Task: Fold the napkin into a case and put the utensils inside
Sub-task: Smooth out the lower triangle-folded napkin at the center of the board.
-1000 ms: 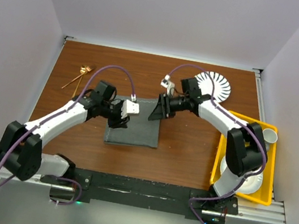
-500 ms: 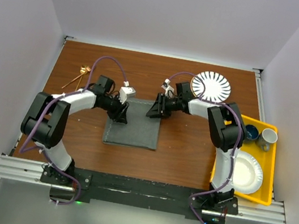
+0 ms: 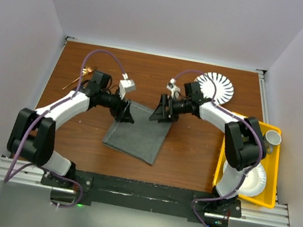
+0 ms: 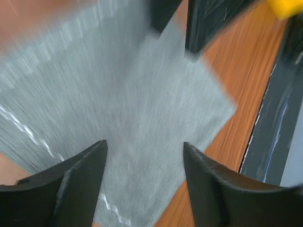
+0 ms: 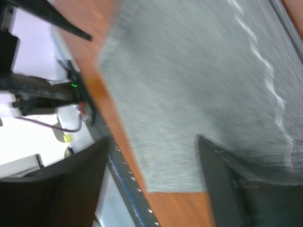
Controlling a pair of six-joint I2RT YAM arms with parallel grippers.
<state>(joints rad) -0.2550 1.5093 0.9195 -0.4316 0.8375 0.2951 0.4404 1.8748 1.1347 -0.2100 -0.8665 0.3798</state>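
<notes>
Napkin (image 3: pixel 136 137) had swung askew since the earlier frame, its near edge now slanting. Left gripper (image 3: pixel 126 114) and right gripper (image 3: pixel 160 113) hung at its two far corners, both released, jaws spread, holding nothing. The cloth lay flat just below and between them. Utensils (image 3: pixel 83 74) lay close together behind the left gripper, handles running diagonally, so the left arm was nearer.

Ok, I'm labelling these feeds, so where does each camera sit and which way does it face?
Top external: above and behind the bases, looking down on the table; left arm and right arm show.
Left wrist: on the left arm, facing the napkin; left tool shows.
Right wrist: on the right arm, facing the napkin; right tool shows.
Shared: all three show the napkin.
</notes>
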